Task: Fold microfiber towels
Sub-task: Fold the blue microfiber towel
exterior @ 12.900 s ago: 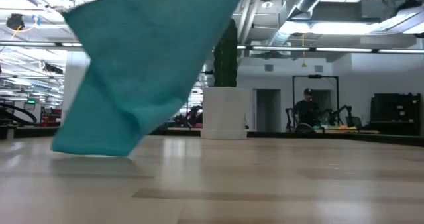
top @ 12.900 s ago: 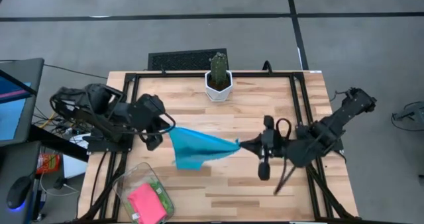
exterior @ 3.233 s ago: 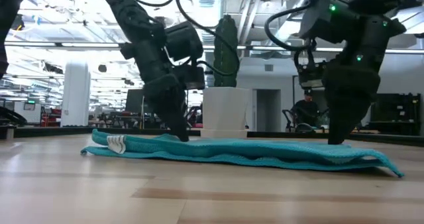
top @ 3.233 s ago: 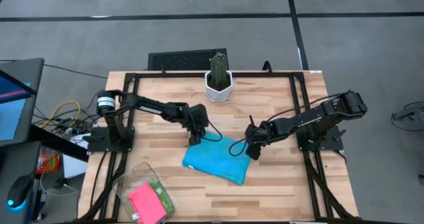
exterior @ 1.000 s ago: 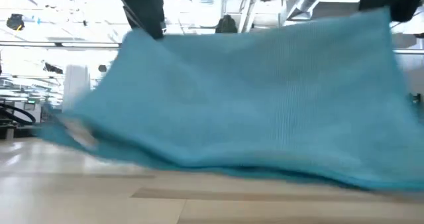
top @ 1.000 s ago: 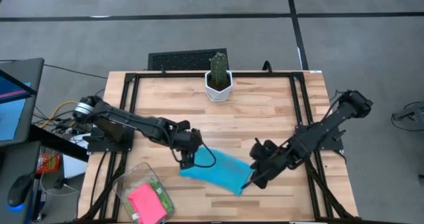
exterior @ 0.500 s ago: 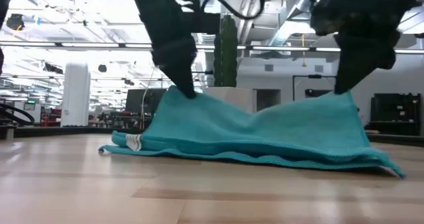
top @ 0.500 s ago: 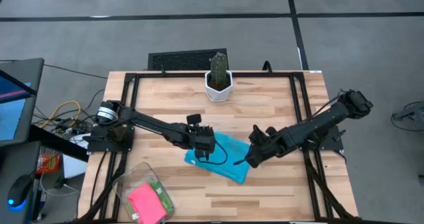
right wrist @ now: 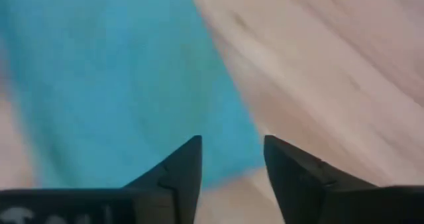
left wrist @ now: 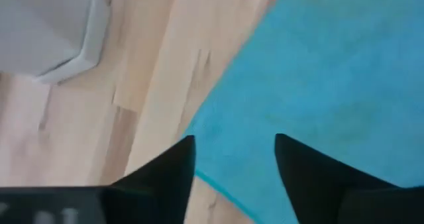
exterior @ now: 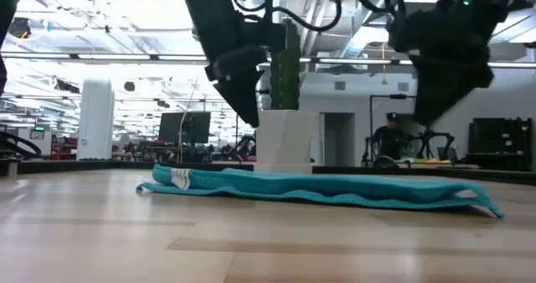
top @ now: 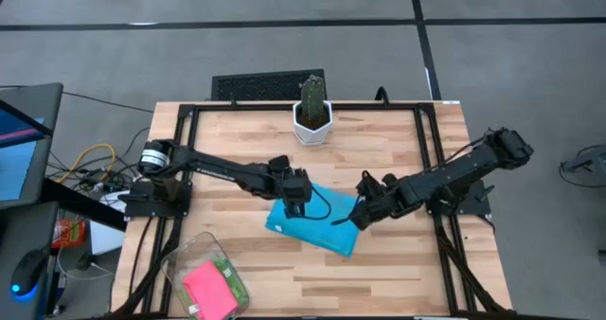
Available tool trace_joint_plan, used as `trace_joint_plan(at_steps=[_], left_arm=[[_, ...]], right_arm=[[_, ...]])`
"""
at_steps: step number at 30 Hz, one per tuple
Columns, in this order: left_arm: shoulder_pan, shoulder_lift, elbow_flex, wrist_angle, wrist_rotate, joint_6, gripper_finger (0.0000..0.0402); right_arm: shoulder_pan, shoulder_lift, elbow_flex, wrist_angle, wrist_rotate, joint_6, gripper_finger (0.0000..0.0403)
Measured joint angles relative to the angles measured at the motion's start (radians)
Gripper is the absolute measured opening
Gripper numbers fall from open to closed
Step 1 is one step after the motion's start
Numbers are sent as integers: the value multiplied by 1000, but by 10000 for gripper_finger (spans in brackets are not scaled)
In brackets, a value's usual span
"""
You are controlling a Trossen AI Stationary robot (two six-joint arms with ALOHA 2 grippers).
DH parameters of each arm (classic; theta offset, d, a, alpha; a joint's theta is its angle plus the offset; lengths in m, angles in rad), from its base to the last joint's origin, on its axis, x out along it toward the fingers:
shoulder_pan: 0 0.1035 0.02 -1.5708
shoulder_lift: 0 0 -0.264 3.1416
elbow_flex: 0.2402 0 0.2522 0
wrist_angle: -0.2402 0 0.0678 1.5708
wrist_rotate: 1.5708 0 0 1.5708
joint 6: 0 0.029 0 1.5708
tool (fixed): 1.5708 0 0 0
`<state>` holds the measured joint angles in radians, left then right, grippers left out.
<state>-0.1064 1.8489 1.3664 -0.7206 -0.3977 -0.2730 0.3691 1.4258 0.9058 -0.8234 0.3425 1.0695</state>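
Both sets of jaws stand open, holding nothing. The left gripper [top: 296,199] hovers over one far corner of the sky blue towel [top: 317,225], the right gripper [top: 358,214] over the other. The towel lies flat mid-table [top: 379,159], near the cactus pot [top: 311,121].

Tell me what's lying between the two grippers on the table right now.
The folded sky blue towel lies flat between the left gripper and the right gripper; the high view shows it, both open just above.
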Motion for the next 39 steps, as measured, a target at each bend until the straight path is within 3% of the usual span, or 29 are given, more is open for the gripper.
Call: trace_joint_plan(at_steps=[4,7,9,18,24,34,39], left_arm=[[-2,-16,-11,79,94,-130,230],[-44,-24,-76,246,242,-117,226],[-77,-23,-125,328,287,-127,215],[-205,-23,-313,421,216,-271,157],[-259,-23,-331,421,200,-324,134],[-322,-26,-331,388,171,-350,127],[-323,-137,-319,388,212,-358,127]], right_arm=[[69,-9,0,201,94,-35,194],[148,17,1,393,157,-105,181],[195,58,2,462,211,-108,167],[281,316,0,684,220,-57,97],[289,413,1,700,188,48,71],[298,448,3,708,143,64,65],[301,334,2,719,126,-11,65]])
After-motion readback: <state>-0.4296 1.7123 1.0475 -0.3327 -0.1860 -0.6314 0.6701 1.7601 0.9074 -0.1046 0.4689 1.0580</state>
